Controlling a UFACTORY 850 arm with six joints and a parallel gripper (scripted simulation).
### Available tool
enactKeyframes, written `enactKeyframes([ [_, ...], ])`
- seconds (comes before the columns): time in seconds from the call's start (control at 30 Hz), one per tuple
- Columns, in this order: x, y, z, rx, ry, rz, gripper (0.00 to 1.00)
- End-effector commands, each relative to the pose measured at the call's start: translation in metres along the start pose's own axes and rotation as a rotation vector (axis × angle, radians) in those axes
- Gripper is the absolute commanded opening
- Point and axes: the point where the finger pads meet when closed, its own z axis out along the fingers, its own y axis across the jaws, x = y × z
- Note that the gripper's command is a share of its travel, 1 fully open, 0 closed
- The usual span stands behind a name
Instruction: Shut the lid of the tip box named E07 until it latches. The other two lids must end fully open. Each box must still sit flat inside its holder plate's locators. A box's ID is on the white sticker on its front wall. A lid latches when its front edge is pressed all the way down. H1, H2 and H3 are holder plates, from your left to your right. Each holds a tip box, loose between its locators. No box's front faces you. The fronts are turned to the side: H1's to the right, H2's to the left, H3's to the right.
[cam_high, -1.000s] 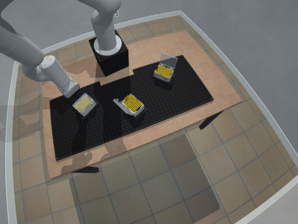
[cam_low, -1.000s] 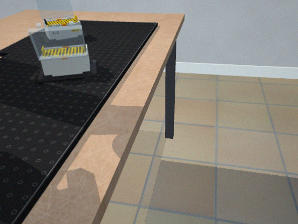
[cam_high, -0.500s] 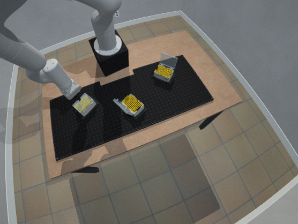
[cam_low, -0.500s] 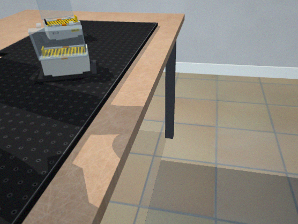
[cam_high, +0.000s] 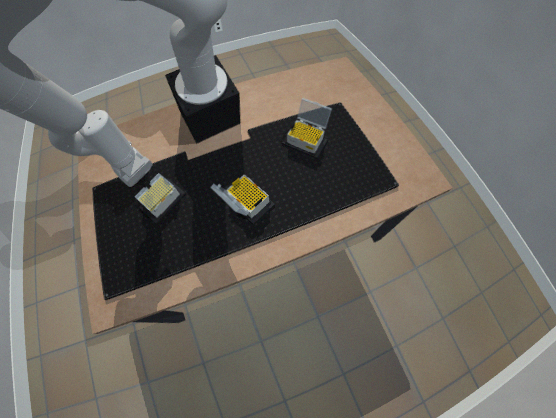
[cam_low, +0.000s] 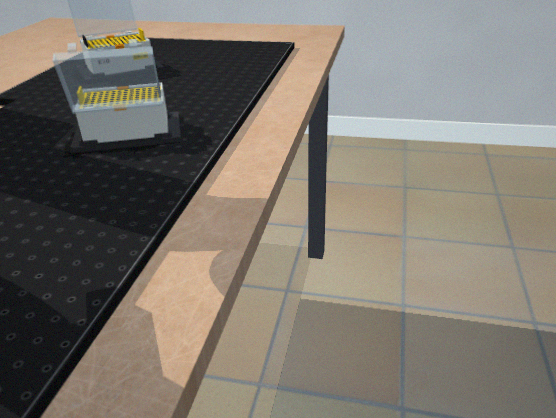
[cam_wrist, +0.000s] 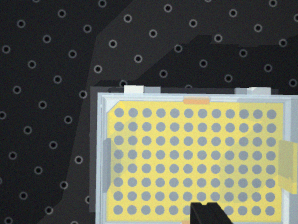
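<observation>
Tan table (cam_high: 295, 248) (cam_low: 246, 186) biggest, running out beneath my claw and far off to its left. Black perforated board (cam_high: 295, 200) (cam_low: 165, 210) (cam_wrist: 40, 130) on it, also below the claw. My arm (cam_high: 42, 95) reaches in from above, seen only from the top; the exterior view catches none of it. Three tip boxes. Nearest box (cam_high: 158, 196) (cam_wrist: 195, 160), right by the claw: pale yellow rack behind a see-through lid that lies over it; latched or not, can't tell. Wrist view gives its two white hinge pieces (cam_wrist: 134, 90), away from my fingertips; exterior view leaves this box out. Middle box (cam_high: 248, 195) (cam_low: 122, 122), to the claw's left, lid raised and leaning outward. Farthest box (cam_high: 306, 137) (cam_low: 117, 61), further left again, lid standing up; only the exterior view lets me read its front, E10. So E07 is either the one by the claw or the middle one; no sticker legible on either, can't say which. Claw (cam_high: 136, 171) (cam_wrist: 205, 206) pressed together, nothing pinched. Top view shows just its housing; the wrist view shows the dark tips over the nearest box's side opposite the hinges. Contact with the lid: can't tell.

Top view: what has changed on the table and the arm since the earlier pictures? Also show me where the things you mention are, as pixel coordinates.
The arm (cam_high: 112, 145) with its pincer (cam_high: 134, 170) (cam_wrist: 206, 204) moved a little towards the nearest tip box (cam_high: 157, 195) (cam_wrist: 195, 155), down and right in this view. I see nothing gripped or released. The other two boxes stayed put, lids open.
</observation>
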Motion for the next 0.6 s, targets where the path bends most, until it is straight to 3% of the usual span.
enactKeyframes([
  [0.0, 0.0, 0.0005, 0.0001, -0.001, 0.0, 0.0, 0.0],
  [0.57, 0.0, 0.0005, 0.0016, -0.001, 0.0, 0.0, 0.0],
])
